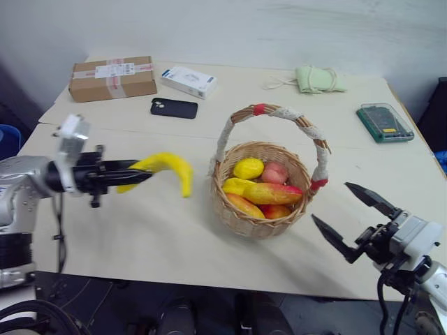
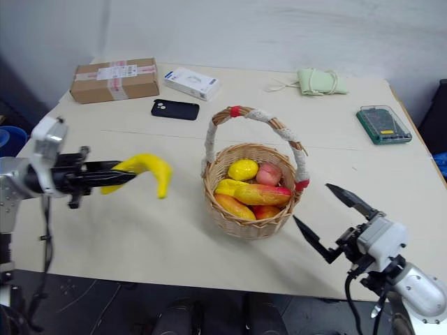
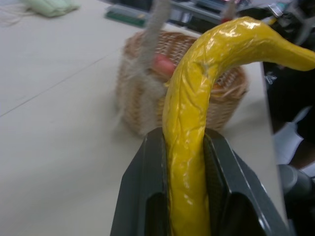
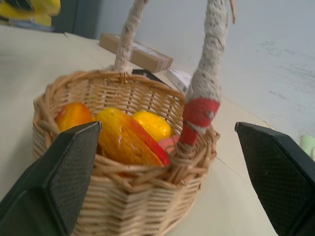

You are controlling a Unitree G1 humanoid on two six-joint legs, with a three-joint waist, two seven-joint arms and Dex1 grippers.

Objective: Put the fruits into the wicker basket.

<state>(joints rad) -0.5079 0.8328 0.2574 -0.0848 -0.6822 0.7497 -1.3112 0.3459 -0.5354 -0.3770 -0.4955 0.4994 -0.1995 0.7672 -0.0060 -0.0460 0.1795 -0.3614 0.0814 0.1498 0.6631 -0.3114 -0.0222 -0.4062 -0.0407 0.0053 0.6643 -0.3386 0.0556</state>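
Across the pale table, the largest thing of the task is the wicker basket, which stands near the middle with its tall corded handle arched over it; it sits where either arm can get at it. Inside it lie several of the fruits: the mango lies across the heap, a small yellow fruit and a reddish one sit behind it, and more orange and yellow pieces rest beneath. Along the far edge, well apart from the basket, lie a cardboard box, a white carton, a black phone, a pale green pouch and a green case, none of them part of the job. The banana is off the table, held out level to the left of the basket with its curved end drooping toward the rim, probably so it can be carried over and dropped in. The left gripper is clamped on the banana's body, its two black fingers pressed against either side. The right gripper hovers just beside the basket's right wall, fingers spread wide and holding nothing.
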